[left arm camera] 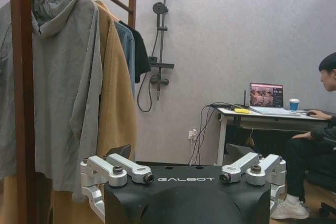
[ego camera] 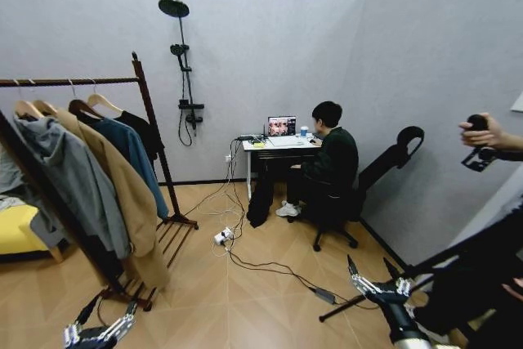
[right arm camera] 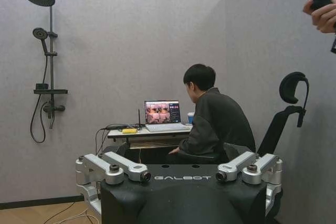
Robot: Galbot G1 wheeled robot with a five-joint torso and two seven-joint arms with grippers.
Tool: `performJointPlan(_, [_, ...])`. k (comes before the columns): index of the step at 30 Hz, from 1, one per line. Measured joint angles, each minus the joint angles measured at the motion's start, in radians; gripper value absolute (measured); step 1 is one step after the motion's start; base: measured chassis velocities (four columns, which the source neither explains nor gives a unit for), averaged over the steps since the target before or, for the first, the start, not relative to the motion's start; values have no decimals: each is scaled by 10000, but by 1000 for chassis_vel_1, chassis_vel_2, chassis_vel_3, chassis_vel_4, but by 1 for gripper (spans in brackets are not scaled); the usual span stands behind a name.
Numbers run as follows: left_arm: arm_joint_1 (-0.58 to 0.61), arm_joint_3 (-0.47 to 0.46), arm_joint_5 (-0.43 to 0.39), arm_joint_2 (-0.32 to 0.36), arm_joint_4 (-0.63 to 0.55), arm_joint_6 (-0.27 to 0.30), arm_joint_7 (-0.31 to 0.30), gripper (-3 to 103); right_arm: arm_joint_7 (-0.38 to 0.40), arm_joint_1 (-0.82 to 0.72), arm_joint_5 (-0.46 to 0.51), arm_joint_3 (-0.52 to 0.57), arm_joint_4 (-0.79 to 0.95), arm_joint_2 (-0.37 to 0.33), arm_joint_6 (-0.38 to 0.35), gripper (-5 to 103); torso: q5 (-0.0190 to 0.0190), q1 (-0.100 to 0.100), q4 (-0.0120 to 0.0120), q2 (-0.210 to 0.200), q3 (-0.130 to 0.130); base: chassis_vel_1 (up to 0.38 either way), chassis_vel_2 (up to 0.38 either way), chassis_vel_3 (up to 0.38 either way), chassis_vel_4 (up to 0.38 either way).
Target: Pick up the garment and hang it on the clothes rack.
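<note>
The garment [ego camera: 140, 130] hangs lengthwise downward from the clothes rack [ego camera: 152, 120]; left gripper [ego camera: 101, 324] and right gripper [ego camera: 374, 276] gape empty.

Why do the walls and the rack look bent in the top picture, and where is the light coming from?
Head view: a wide lens bows the clothes rack and walls; ceiling lamps glow at the top edge, giving even light and soft shadows. Left wrist view: the rack's post stands straight. Right wrist view: flat, even light.

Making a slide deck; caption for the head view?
Both tools, left and right, open and low, with the black garment hanging on the clothes rack.
</note>
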Motion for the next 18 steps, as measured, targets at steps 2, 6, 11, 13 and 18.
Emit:
performJointPlan(2, [0,0,0,0,0,0,2,100,0,-1,0,0,0,0,0,100,-7,0,-2,0,-1,217,-310,-223,289])
performJointPlan(6, [0,0,0,0,0,0,-1,100,0,-1,0,0,1,0,0,100,-8,0,4,0,0,276,-309,-251,311])
performJointPlan(11, [1,-1,0,0,0,0,-4,100,0,-4,0,0,1,0,0,100,-10,-11,8,8,-5,261,-291,-243,270])
performJointPlan(13, [0,0,0,0,0,0,-2,100,0,-8,0,1,1,0,0,100,-7,-11,-1,9,-5,167,-113,-194,201])
performJointPlan(18, [1,0,0,0,0,1,0,100,0,-1,0,0,1,0,1,100,-8,-1,0,0,1,9,-44,-58,29])
